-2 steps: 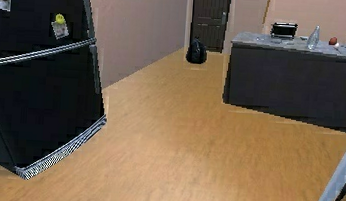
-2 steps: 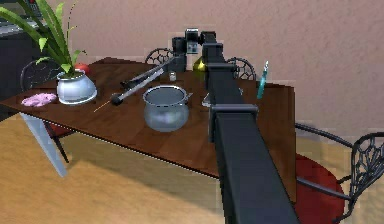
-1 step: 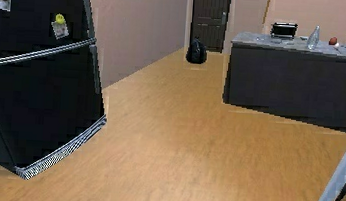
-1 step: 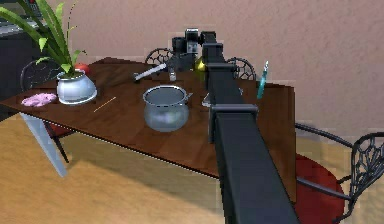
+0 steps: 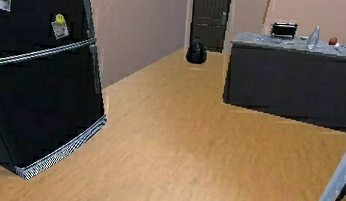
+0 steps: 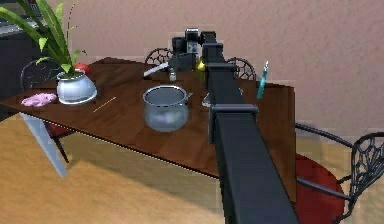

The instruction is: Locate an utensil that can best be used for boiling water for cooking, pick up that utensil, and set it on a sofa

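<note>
Our gripper [image 6: 181, 54] hangs over the far side of a wooden table [image 6: 120, 130], at the end of the dark arm [image 6: 238, 150] that reaches out across the tabletop. Small items lie on the wood at and behind it, so we cannot tell whether it grips anything.

Nearer to us and just left of the arm, the steel pot [image 6: 165, 106] stands upright near the middle of the table, resting on the wood. We judge it to be the vessel for boiling water. Between pot and gripper stands a small shaker [image 6: 172, 75].

Farther left a plant [image 6: 72, 80] grows in a white bowl, with a pink item [image 6: 40, 100] at the table's left end. Right of the arm a teal stick [image 6: 263, 80] leans near the far edge, and a chair [image 6: 335, 180] with a red seat waits at the right.

Ahead of us stand a black fridge [image 5: 33, 70] on the left and a dark counter [image 5: 292, 81] on the right.

We judge the pick-up to be in hand: the pot is found but not yet lifted. The next move calls for drawing the arm back and down to the pot's rim, clear of the shaker, then lifting it free before the drive to a sofa.
</note>
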{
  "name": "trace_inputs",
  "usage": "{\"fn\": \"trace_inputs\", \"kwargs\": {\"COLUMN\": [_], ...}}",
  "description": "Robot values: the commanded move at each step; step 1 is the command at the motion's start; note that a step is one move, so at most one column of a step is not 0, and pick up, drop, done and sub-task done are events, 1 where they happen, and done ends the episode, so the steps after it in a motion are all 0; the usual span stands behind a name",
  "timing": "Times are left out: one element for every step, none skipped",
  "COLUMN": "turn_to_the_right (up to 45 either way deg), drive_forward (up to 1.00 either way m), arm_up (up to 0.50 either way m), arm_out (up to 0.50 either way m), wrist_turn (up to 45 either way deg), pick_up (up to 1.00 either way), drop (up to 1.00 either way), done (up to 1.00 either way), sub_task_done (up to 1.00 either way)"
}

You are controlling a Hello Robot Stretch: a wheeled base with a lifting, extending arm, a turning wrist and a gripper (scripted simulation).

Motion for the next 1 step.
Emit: {"fn": "trace_inputs", "kwargs": {"turn_to_the_right": [0.0], "drive_forward": [0.0], "arm_up": [-0.24], "arm_out": [0.0], "wrist_turn": [0.0], "pick_up": [0.0], "drop": [0.0], "done": [0.0], "sub_task_done": [0.0]}}
